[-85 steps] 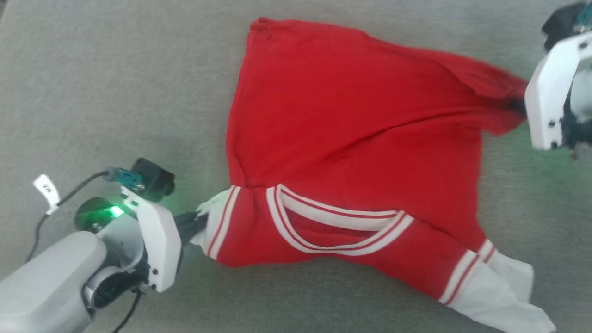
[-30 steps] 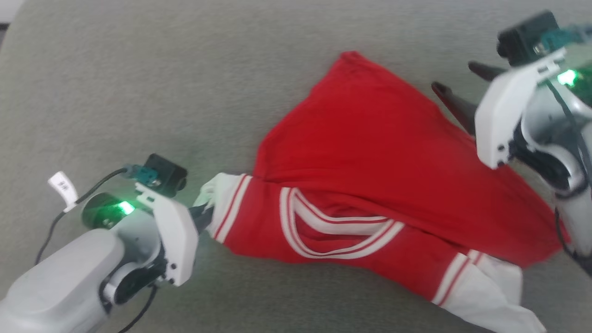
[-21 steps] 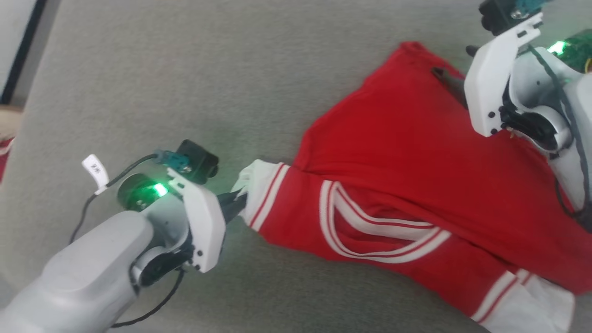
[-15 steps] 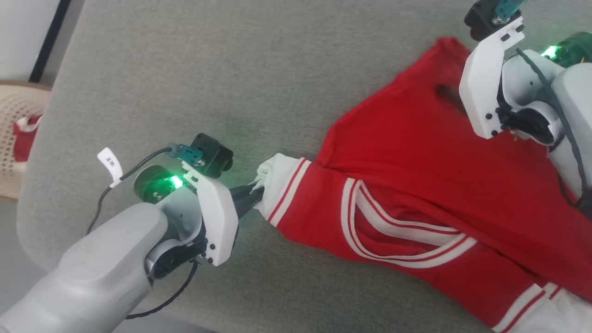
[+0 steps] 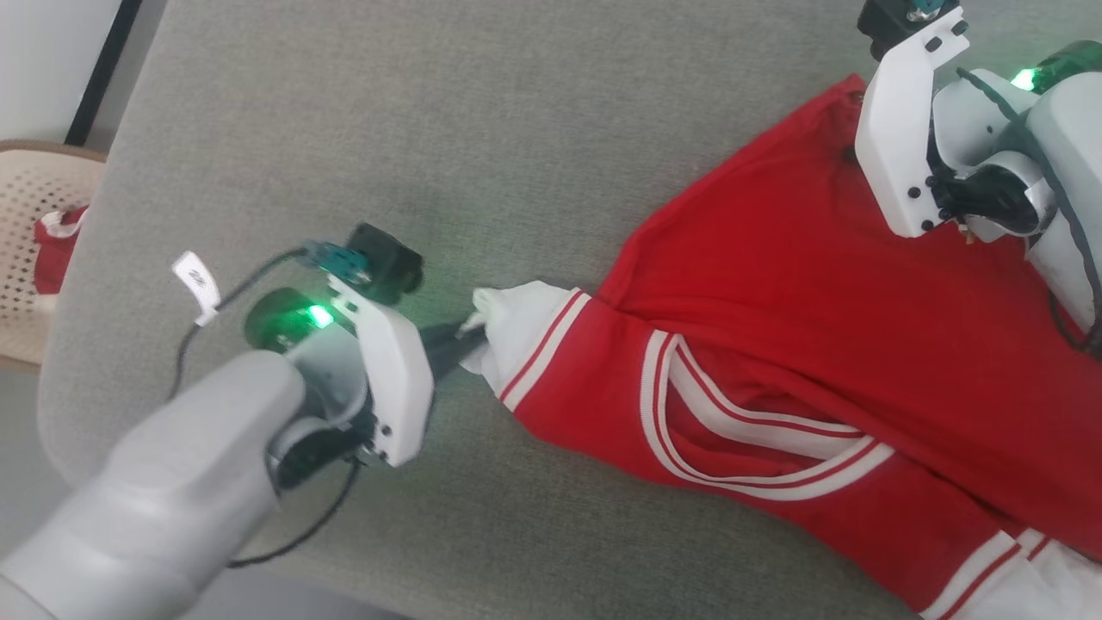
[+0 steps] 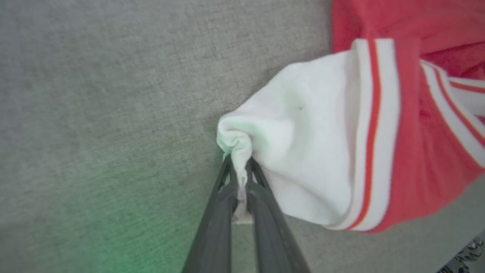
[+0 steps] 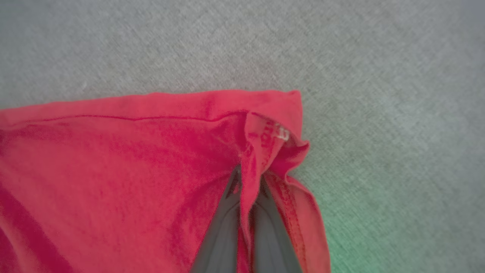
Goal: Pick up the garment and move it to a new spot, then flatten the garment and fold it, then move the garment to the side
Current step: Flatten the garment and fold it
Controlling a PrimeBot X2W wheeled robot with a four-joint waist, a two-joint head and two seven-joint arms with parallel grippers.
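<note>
Left wrist view: left gripper (image 6: 239, 167) fingers pinch white sleeve tip of garment (image 6: 379, 132). Right gripper (image 7: 250, 178) fingers pinch red hem corner. Garment lies rumpled on table (image 5: 430, 129), toward right edge. Likely step: flattening. Next, you draw both grips apart, cloth kept low.

Red garment (image 5: 801, 284) with white sleeves lies rumpled, stretched diagonally.

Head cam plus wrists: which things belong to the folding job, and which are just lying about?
Job:
- garment
- left hand, pinching the white sleeve
- right hand, pinching a red hem corner
- grey surface under it

Lying about:
- cream perforated container, far left
- red-and-white cloth with it
</note>
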